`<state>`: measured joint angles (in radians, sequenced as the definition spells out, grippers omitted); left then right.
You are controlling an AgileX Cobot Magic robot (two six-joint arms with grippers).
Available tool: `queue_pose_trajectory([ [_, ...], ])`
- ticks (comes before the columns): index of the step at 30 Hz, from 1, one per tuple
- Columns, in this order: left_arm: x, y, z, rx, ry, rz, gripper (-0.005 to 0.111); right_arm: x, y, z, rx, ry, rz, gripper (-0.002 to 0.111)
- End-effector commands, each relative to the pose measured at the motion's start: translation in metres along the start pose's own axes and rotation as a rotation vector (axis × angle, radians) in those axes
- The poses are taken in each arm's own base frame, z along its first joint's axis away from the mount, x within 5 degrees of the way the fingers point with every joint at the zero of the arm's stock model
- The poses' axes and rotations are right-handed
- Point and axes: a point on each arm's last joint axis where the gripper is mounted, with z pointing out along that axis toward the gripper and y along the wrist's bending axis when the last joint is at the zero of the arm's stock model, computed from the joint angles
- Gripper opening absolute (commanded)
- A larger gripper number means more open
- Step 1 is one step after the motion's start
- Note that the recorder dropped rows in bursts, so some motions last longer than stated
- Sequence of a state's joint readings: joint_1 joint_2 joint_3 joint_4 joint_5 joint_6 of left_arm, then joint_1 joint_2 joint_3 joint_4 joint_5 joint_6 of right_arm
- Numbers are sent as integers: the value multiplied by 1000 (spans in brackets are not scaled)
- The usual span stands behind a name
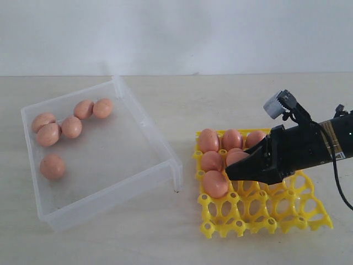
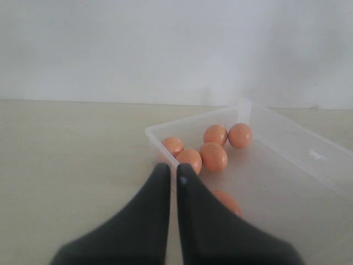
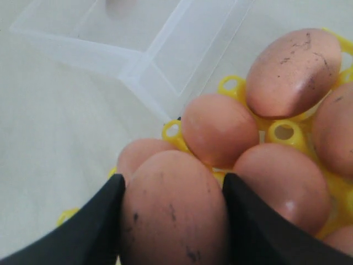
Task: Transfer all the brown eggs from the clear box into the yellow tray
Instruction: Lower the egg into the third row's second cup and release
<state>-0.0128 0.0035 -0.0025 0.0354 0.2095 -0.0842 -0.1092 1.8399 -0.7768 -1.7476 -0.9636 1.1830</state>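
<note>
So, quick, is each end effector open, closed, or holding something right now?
Left end effector: closed, holding nothing.
Right end effector: closed on a brown egg over the yellow tray.

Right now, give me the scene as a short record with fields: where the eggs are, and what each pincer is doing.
box contents: six brown eggs loose in the clear box
tray contents: several eggs in the yellow tray; the right arm hides some cells
right pincer: closed on a held egg, over the tray
left pincer: shut, empty, pointing toward the box
task state: unfinished, eggs remain in the box
</note>
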Motion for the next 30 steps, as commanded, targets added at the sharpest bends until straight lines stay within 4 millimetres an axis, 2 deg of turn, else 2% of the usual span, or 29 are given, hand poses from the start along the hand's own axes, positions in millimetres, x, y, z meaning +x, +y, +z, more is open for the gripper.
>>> queue_pose_trajectory([
  [1,0,0,0,-2,-3,-1,4,-2,1,0,-10,-8,3,19],
  [8,0,0,0,-2,-5,-1,4,-3,5,0,-55,-26,15,22],
  [10,0,0,0,-2,-5,-1,4,-3,5,0,-53,-25,15,31],
  [13,0,0,0,-2,-5,-1,4,-3,3,0,-34,-18,15,54],
  [15,0,0,0,-2,-5,-1,4,-3,3,0,-30,-18,17,61],
  [26,0,0,0,-2,-3,-1,4,-6,3,0,-33,-50,35,61],
  [30,0,0,0,-2,-3,-1,4,-15,7,-1,-72,-143,75,61],
])
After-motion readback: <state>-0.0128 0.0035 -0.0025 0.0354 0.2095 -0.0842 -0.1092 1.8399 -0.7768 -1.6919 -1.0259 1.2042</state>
